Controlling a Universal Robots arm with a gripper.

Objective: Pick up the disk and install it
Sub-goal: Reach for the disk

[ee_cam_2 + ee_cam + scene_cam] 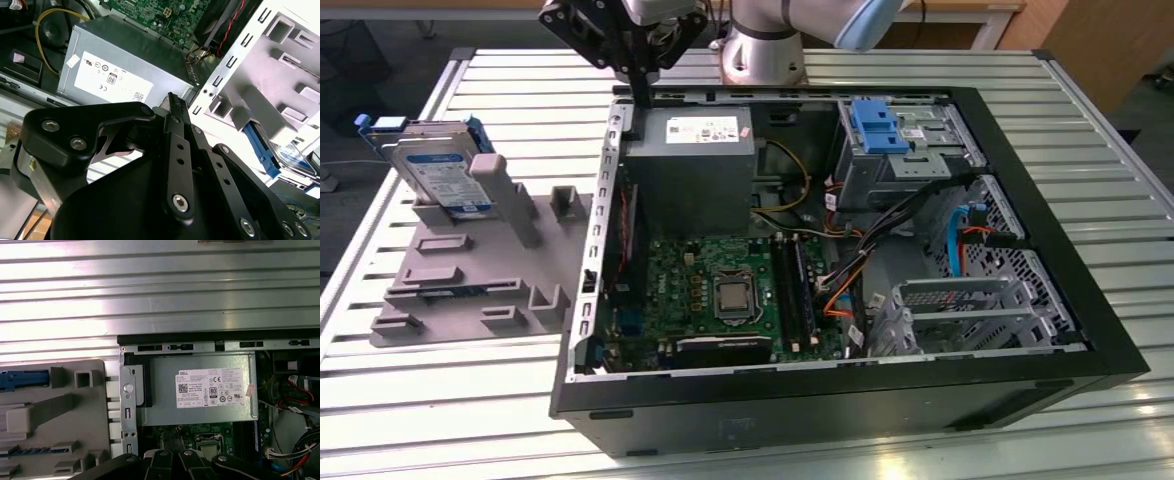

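The disk (438, 172), a silver drive with a white-and-blue label in a blue bracket, leans upright at the far end of the grey fixture block (460, 285) on the exterior view's left. Its blue bracket edge also shows in both wrist views (261, 150) (22, 380). My gripper (640, 96) hangs above the far wall of the open computer case (1067, 250), beside the grey power supply (691, 165) and well to the right of the disk. The black fingers (173, 100) lie together with nothing between them; their links (172, 460) show in the first wrist view.
Inside the case are the green motherboard (720, 290), a drive bay with a blue latch (874, 125), a metal drive cage (961, 310) and loose cables (847, 280). The slatted metal table (520, 90) carries everything. The arm's base (767, 45) stands behind the case.
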